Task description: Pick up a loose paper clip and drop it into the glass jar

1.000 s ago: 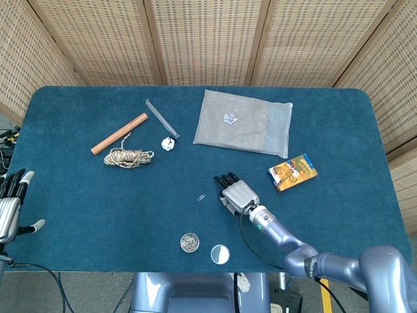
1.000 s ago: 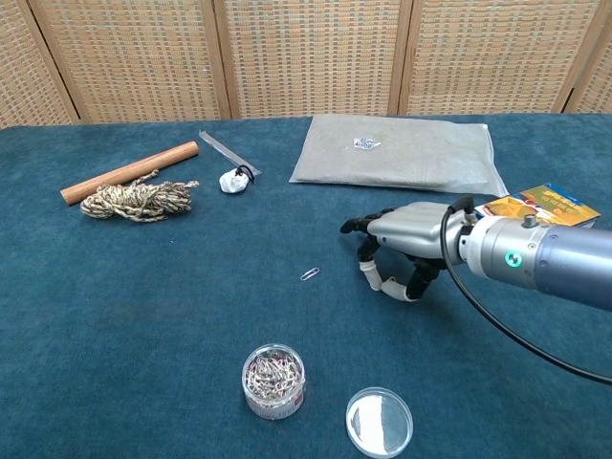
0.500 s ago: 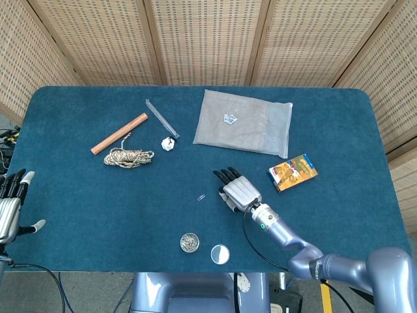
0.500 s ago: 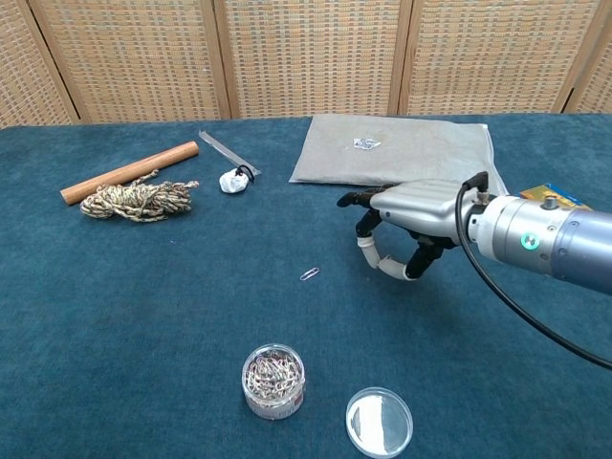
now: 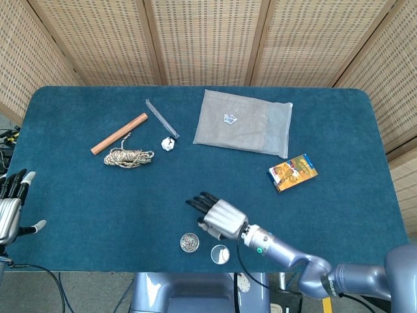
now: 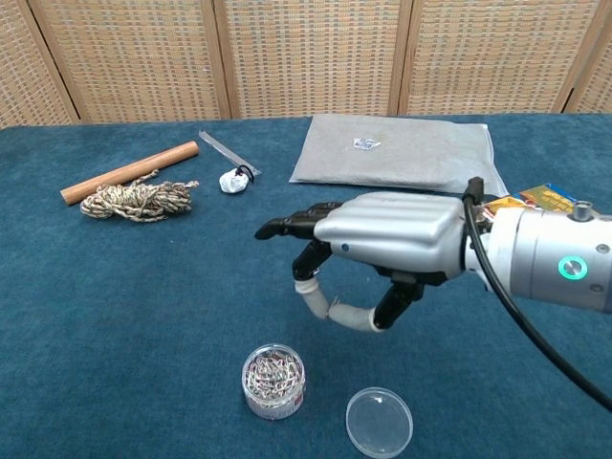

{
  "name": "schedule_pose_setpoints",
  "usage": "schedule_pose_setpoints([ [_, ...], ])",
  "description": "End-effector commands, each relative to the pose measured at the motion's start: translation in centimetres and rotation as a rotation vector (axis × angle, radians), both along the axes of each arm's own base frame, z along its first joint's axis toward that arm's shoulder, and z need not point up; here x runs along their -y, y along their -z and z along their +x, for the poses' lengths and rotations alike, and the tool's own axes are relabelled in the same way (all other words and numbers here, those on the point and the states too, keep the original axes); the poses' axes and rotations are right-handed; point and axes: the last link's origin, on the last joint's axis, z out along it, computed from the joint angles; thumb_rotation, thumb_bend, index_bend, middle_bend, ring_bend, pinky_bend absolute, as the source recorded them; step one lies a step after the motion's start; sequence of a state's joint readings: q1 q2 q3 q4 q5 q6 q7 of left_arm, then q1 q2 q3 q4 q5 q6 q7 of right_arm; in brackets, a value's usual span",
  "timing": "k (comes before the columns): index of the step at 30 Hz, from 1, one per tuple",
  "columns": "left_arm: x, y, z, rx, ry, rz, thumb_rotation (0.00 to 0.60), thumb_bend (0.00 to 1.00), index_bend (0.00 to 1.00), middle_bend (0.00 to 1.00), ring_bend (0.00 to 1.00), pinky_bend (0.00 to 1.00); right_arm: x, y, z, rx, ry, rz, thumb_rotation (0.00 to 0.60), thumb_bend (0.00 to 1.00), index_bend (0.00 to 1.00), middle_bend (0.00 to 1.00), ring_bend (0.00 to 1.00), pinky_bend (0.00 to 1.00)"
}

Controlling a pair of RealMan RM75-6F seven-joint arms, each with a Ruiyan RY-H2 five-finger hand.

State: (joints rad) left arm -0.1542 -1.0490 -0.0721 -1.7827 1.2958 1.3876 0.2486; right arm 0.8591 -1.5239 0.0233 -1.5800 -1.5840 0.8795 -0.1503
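My right hand (image 5: pixel 218 216) hovers low over the blue cloth, just beyond the small glass jar (image 5: pixel 189 242) of paper clips. In the chest view this right hand (image 6: pixel 382 247) is large and close, fingers stretched out to the left and thumb curved underneath, with nothing seen in it. The loose paper clip does not show in either view; the hand covers the spot where it lay. The jar (image 6: pixel 273 381) stands uncovered with its clear lid (image 6: pixel 380 422) flat beside it, the lid (image 5: pixel 220 253) near the table's front edge. My left hand (image 5: pixel 10 208) hovers empty with fingers apart at the far left edge.
A wooden dowel (image 5: pixel 119 134), a coil of rope (image 5: pixel 128 156), a clear strip (image 5: pixel 161 118) and a white crumpled scrap (image 5: pixel 169 145) lie at the back left. A grey plastic bag (image 5: pixel 244 122) lies at the back centre, a yellow box (image 5: pixel 292 172) to the right.
My right hand has swung left and toward the table's front, from right of the loose clip to over it, hiding the clip. The left hand has stayed still.
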Motion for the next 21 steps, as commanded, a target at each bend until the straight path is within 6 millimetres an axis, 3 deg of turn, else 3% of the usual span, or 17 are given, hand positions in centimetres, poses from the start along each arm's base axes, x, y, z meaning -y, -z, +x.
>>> schedule_pose_setpoints([
  [1, 0.0, 0.0, 0.0, 0.0, -0.001, 0.0, 0.6, 0.0, 0.0, 0.0, 0.0, 0.0, -1.3, 0.3, 0.8, 0.006, -0.056, 0.04, 0.6, 0.48, 0.65, 0.0, 0.0, 0.0],
  [5, 0.0, -0.1, -0.1, 0.003, -0.005, 0.0, 0.6, 0.0, 0.0, 0.0, 0.0, 0.0, -2.0, 1.3, 1.8, -0.003, -0.12, 0.048, 0.6, 0.48, 0.65, 0.0, 0.0, 0.0],
  [21, -0.2, 0.0, -0.3, 0.003, -0.014, -0.008, 0.6, 0.0, 0.0, 0.0, 0.0, 0.0, -1.8, 3.8, 3.5, -0.026, -0.08, 0.048, 0.6, 0.48, 0.65, 0.0, 0.0, 0.0],
])
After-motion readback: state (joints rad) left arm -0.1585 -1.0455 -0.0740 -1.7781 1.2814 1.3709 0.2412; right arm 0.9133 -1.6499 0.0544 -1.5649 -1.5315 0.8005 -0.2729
